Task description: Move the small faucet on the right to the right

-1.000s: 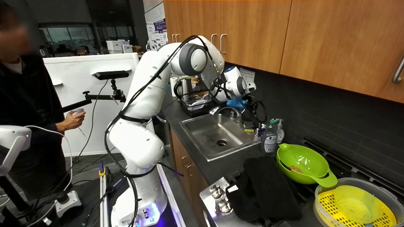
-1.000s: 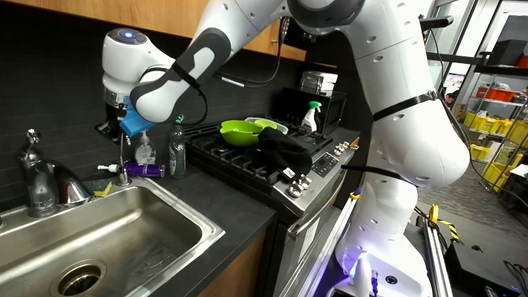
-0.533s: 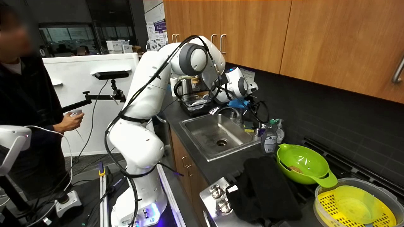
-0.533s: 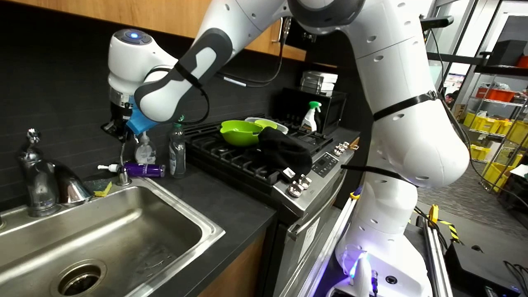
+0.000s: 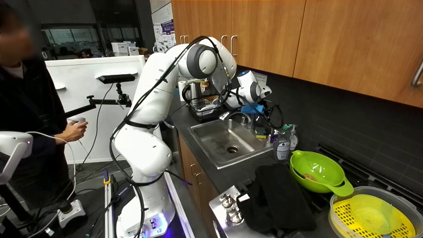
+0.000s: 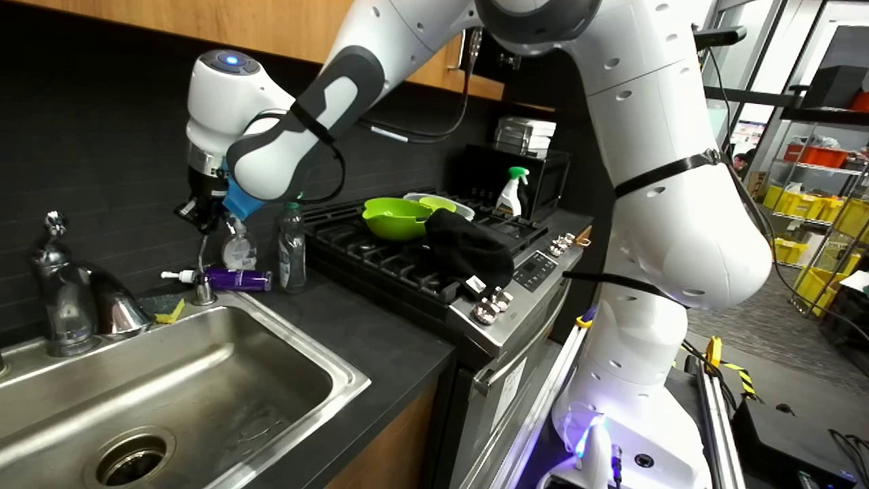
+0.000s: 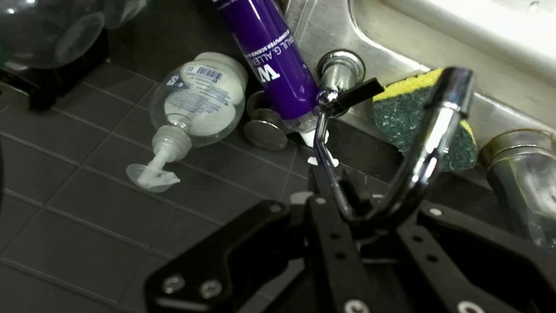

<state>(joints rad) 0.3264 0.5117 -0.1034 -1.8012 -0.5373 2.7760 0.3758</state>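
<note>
I see the gripper (image 7: 335,184) nearly closed — the small faucet (image 7: 425,156) between its jaws, pinched at the slim neck — and a purple Paul G. Allen bottle (image 7: 276,61) lying below it.

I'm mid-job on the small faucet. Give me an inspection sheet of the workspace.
Surface: dark counter around a steel sink.
Job's things: small faucet standing on the sink's back rim.
Clutter: purple bottle lying by the small faucet's base; sponge between small faucet and main faucet; pump bottle and soap bottle standing nearby; green bowl and black cloth on the stove.
Gripper: shut on the small faucet, jaws either side of its stem; firmness cannot be told.
Cables: black cables strapped along the arm; snags, nothing seen.
Surroundings: person holding a white device, back from the counter; wooden cabinets overhead.
</note>
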